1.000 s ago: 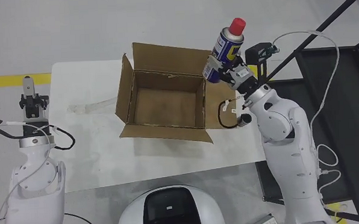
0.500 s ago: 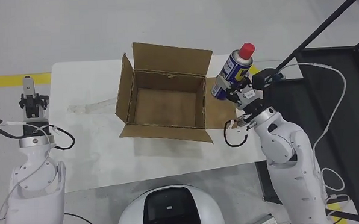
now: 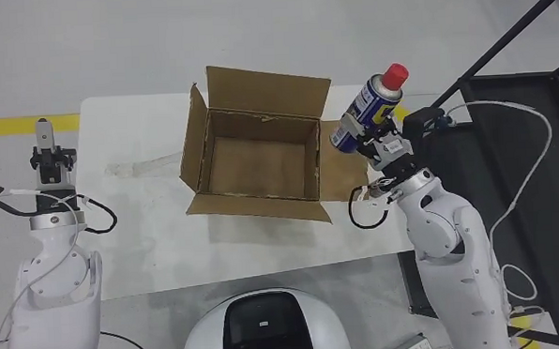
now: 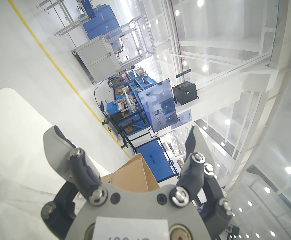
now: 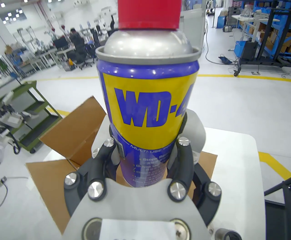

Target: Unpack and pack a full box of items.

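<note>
A factory-style robotics workshop (high-ceilinged, brightly lit): yellow floor line [image 3: 24, 124], blue workbenches [image 4: 136, 83], aluminium-framed cell [image 4: 100, 56], green cart [image 5: 29, 109].

Glossy white jointed arms [image 3: 441, 226]; black looped wrist cables [image 3: 113, 218]; left gripper [image 4: 124, 136], right gripper [image 5: 150, 145]: grey plates, black links, silver screws.

A white table [image 3: 141, 237] lies beneath the jaws of the right gripper [image 3: 356, 134]. A black metal rack [image 3: 526, 117] stands just beside them. A green cart [image 5: 25, 86] stands well beyond them.

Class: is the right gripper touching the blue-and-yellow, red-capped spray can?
Touching. In the right wrist view the right gripper clamps the blue-and-yellow spray can on both sides.
</note>
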{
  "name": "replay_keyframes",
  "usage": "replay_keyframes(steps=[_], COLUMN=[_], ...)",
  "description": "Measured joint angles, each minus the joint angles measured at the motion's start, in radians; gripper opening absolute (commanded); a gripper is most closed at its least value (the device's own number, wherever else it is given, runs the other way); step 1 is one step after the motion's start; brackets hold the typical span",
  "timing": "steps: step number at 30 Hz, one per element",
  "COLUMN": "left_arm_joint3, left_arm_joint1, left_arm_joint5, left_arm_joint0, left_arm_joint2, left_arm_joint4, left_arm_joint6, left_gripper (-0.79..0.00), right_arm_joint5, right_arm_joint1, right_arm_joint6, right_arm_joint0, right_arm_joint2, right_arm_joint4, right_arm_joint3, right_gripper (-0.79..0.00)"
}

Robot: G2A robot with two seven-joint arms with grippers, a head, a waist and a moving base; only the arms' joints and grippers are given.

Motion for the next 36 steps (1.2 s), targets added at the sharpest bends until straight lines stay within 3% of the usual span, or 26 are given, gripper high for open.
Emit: replay_keyframes(steps=[10,18,27,36], left_arm_joint3=[0.000,0.000,0.000,0.000], left_arm_joint1=[0.000,0.000,0.000,0.000], left_arm_joint5=[0.000,0.000,0.000,0.000], left_arm_joint0=[0.000,0.000,0.000,0.000], left_arm_joint2=[0.000,0.000,0.000,0.000], left_arm_joint4=[0.000,0.000,0.000,0.000], left_arm_joint6=[0.000,0.000,0.000,0.000], left_gripper=[0.000,0.000,0.000,0.000], right_arm_joint5=[-0.173,-0.267,-0.185,-0.105], right_arm_joint1=[0.001,0.002,-0.003,-0.005], right_arm_joint6=[-0.448,-0.733,-0.980,-1.113], right_arm_joint0=[-0.250,-0.407,-0.349,-0.260], right_arm_joint2=[0.086,0.098,0.028,-0.038], right_arm_joint4=[-0.122,-0.328,-0.484,-0.591], right_arm_joint3=[-0.015,0.102,0.319,0.568], right_gripper=[-0.785,-0.785,-0.785,-0.785])
